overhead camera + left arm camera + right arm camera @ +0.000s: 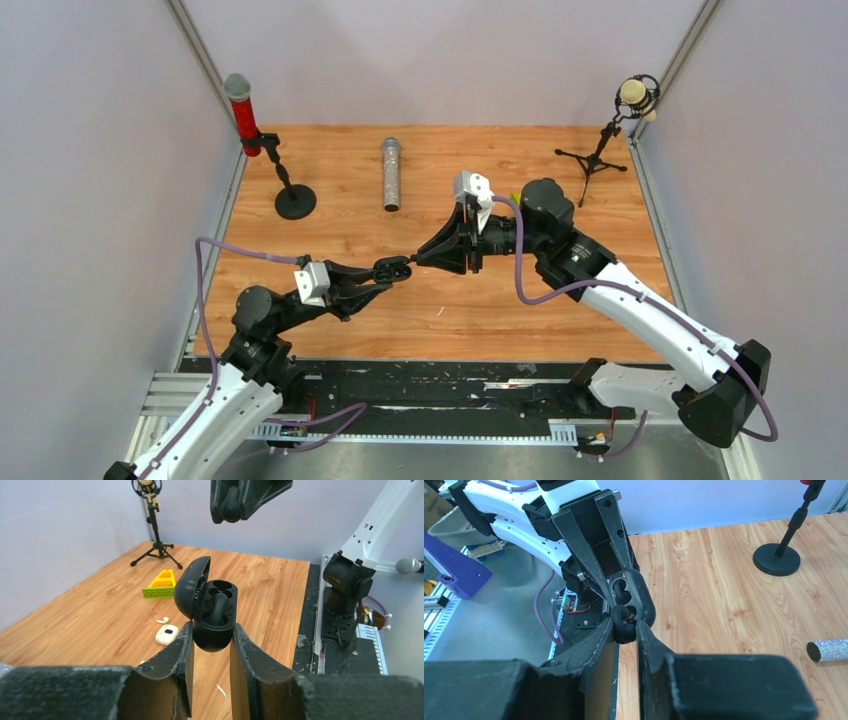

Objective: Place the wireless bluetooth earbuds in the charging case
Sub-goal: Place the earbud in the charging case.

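My left gripper (212, 630) is shut on the black charging case (215, 617), held above the table with its lid (192, 587) swung open to the left. Its two wells face up, and a dark rounded shape sits in them. In the right wrist view my right gripper (625, 623) is shut on a small rounded black earbud (623, 630), a short way above the case (621, 592). In the top view both grippers seem to meet tip to tip at mid-table (410, 264). On the wood lies a white earbud (162, 621) beside a small white case (166, 634).
A yellow and green brick piece (161, 584) lies past the white case. At the back stand a red microphone on a round base (295, 200), a silver microphone lying flat (391, 173), and a tripod microphone stand (597, 155). A thin white sliver (438, 312) lies near the front.
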`<state>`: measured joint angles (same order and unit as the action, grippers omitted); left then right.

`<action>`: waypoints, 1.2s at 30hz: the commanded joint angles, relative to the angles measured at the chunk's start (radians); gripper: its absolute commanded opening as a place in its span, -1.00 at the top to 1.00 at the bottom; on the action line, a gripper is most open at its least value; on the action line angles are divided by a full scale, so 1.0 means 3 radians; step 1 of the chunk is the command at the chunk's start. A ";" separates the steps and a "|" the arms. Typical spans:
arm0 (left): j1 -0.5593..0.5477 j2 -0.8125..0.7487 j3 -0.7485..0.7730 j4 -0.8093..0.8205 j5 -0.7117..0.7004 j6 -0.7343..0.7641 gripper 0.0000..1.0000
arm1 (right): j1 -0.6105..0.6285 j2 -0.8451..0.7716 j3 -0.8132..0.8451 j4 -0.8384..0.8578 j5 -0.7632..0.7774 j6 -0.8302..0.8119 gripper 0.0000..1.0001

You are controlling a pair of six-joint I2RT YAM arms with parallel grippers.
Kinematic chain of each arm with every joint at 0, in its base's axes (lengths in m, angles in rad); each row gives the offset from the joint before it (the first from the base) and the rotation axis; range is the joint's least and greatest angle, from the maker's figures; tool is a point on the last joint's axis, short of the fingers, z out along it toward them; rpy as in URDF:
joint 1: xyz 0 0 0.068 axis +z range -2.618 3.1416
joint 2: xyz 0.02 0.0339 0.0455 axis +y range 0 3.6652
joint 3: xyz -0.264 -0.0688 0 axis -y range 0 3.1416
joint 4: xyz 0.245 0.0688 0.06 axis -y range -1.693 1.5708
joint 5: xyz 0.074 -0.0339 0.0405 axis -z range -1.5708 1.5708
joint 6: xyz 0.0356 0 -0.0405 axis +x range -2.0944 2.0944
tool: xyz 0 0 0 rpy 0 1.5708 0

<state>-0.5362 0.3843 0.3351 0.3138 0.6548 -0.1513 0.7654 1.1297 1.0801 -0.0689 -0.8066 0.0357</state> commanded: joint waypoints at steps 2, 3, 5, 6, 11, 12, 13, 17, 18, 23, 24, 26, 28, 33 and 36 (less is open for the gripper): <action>0.0014 -0.0020 0.0044 0.0158 0.0039 -0.0003 1.00 | 0.0051 0.0109 0.0194 0.0094 -0.0224 -0.0272 1.00; 0.0009 -0.0016 0.0046 0.0165 0.0035 -0.0012 1.00 | 0.0070 0.0121 0.0202 0.0089 -0.0258 -0.0288 1.00; 0.0015 -0.0006 0.0044 0.0162 0.0027 -0.0021 1.00 | 0.0108 0.0134 0.0217 0.0077 -0.0287 -0.0338 1.00; 0.0014 0.0000 0.0046 0.0160 0.0027 -0.0022 1.00 | 0.0125 0.0135 0.0230 0.0051 -0.0294 -0.0372 1.00; 0.0012 0.0024 0.0046 0.0166 0.0020 -0.0022 1.00 | 0.0246 0.0229 0.0352 -0.0234 -0.0137 -0.0585 1.00; 0.0015 0.0023 0.0045 0.0167 0.0016 -0.0022 1.00 | 0.0282 0.0241 0.0361 -0.0268 -0.0123 -0.0606 1.00; 0.0010 0.0023 0.0045 0.0169 0.0011 -0.0022 1.00 | 0.0305 0.0239 0.0355 -0.0281 -0.0100 -0.0616 1.00; 0.0010 0.0031 0.0044 0.0166 0.0008 -0.0022 1.00 | 0.0369 0.0222 0.0307 -0.0303 0.0043 -0.0661 1.00; 0.0008 0.0032 0.0044 0.0170 0.0013 -0.0022 1.00 | 0.0384 0.0233 0.0306 -0.0315 0.0080 -0.0676 1.00; 0.0009 0.0033 0.0044 0.0172 0.0017 -0.0014 1.00 | 0.0433 0.0345 0.0355 -0.0396 0.0256 -0.0746 1.00; 0.0008 0.0036 0.0044 0.0171 0.0016 -0.0009 1.00 | 0.0436 0.0354 0.0366 -0.0397 0.0271 -0.0750 1.00; 0.0008 0.0029 0.0046 0.0169 0.0021 0.0004 1.00 | 0.0437 0.0379 0.0379 -0.0406 0.0324 -0.0762 1.00; 0.0010 0.0028 0.0041 0.0171 0.0033 0.0014 1.00 | 0.0440 0.0400 0.0380 -0.0431 0.0407 -0.0784 1.00; 0.0011 0.0024 0.0041 0.0174 0.0050 0.0028 1.00 | 0.0434 0.0383 0.0376 -0.0447 0.0480 -0.0803 1.00; 0.0012 0.0021 0.0039 0.0176 0.0060 0.0031 1.00 | 0.0431 0.0376 0.0362 -0.0490 0.0498 -0.0837 1.00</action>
<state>-0.5350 0.3943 0.3351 0.3145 0.6556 -0.1501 0.8898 1.2514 1.1530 -0.2043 -0.6884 -0.1787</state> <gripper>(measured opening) 0.325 0.212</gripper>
